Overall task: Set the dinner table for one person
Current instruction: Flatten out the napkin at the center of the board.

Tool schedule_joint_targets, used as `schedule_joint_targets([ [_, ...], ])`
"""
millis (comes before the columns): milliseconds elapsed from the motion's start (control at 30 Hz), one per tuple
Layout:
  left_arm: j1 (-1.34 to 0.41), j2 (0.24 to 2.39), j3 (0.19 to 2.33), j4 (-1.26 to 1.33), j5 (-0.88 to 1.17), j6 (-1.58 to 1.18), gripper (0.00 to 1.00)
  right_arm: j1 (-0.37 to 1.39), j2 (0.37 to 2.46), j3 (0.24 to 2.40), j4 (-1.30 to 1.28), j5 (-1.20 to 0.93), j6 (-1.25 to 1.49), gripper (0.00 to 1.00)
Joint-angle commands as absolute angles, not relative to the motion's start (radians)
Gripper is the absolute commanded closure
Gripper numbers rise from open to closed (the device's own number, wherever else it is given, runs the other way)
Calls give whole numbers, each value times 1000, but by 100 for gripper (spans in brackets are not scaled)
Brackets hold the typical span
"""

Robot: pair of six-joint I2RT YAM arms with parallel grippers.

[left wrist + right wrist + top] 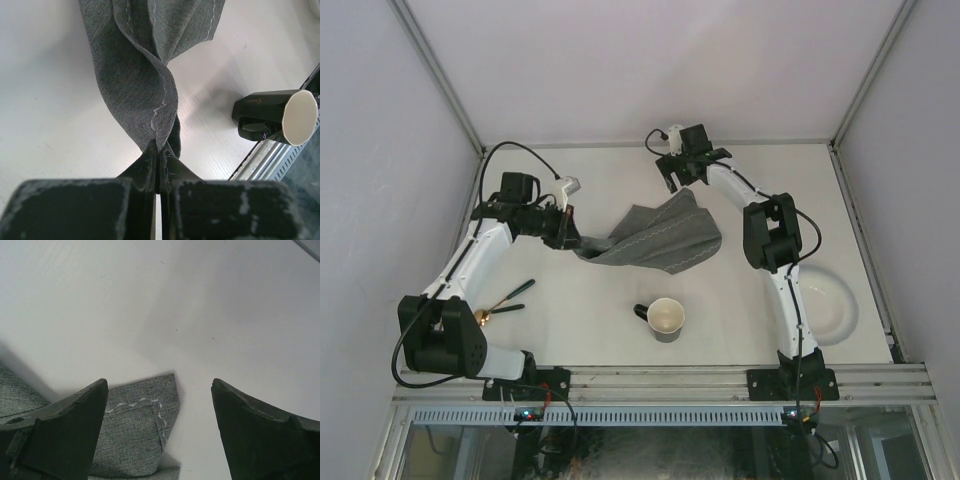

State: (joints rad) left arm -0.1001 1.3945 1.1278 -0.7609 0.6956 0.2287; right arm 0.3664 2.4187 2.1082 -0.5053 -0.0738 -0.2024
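The off-white dinner table (590, 320) carries a crumpled grey stitched cloth mat (660, 235) at its middle. My left gripper (570, 238) is shut on the mat's left corner. In the left wrist view the cloth (145, 85) twists away from the closed gripper (160, 155). My right gripper (682, 180) is open above the mat's far corner. In the right wrist view that corner (140, 425) lies flat on the table between the spread fingers of the gripper (159, 382), nearer the left one.
A black mug with a cream inside (665, 319) stands near the front centre and also shows in the left wrist view (277, 117). Dark-handled cutlery with a gold end (505, 300) lies front left. A white plate (830, 305) sits front right, by the right arm.
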Motion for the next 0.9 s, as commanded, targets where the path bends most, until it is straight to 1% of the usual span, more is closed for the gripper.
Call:
schedule_joint_targets([
  [0,-93,1392,1150,-756,736,236,100,367,2375,2123,-483,-42,-202,16],
  [200,-93,1389,1153,-756,733,239,100,357,2380,2111,-501,-46,-176,16],
  [400,-92,1396,1157,-757,738,238,100,359,2417,2173,-587,-48,-160,16],
  [867,-93,1403,1159,-760,742,242,100,359,2421,2166,-643,-71,-132,17],
])
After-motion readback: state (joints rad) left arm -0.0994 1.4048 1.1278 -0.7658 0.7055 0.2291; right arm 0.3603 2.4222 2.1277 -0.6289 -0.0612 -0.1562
